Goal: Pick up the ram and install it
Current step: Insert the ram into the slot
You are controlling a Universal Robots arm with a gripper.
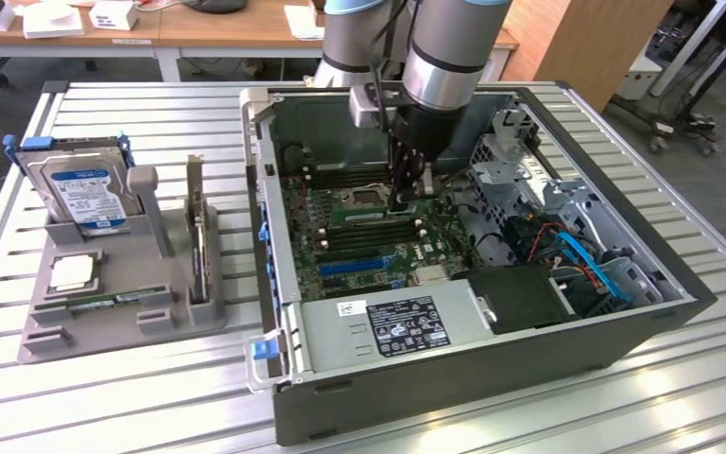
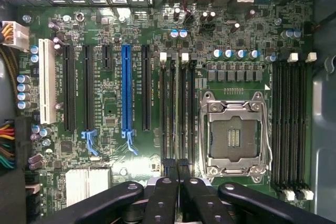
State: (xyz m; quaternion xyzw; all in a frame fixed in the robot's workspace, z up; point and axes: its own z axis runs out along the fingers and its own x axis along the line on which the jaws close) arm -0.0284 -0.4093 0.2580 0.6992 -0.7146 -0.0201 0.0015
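Note:
A thin green ram stick (image 1: 113, 302) lies flat in the grey holder (image 1: 79, 333) on the table, at the exterior view's left. My gripper (image 1: 404, 200) is far from it, reaching down inside the open computer case (image 1: 464, 388). It hangs over the motherboard, just beside the CPU socket (image 1: 366, 198). In the wrist view the black fingertips (image 2: 169, 167) are pressed together, so the gripper (image 2: 177, 165) is shut, right at the end of the memory slots (image 2: 178, 108) next to the socket (image 2: 234, 132). Whether a thin board sits between or under the tips is hidden.
The holder also carries an upright hard drive (image 1: 82, 192) and a dark expansion card (image 1: 196, 227). Inside the case are the power supply (image 1: 388, 326), a drive cage with blue cables (image 1: 578, 255), expansion slots (image 2: 126, 90) and a second bank of memory slots (image 2: 294, 124).

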